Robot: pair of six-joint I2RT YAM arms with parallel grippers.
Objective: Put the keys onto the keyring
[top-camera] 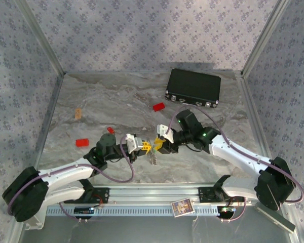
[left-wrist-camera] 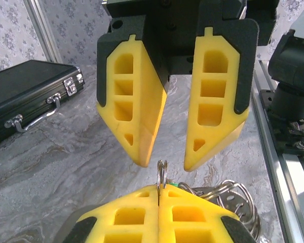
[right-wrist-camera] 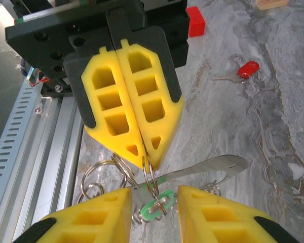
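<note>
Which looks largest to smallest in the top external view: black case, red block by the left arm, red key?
1. black case
2. red block
3. red key, only slightly smaller than the block; both are tiny, so unsure.

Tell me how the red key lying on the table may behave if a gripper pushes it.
The red key lies flat on the table, so it would probably slide rather than roll. Its blade looks thin and low, so pinching it from above may be hard. It seems small, likely light.
</note>
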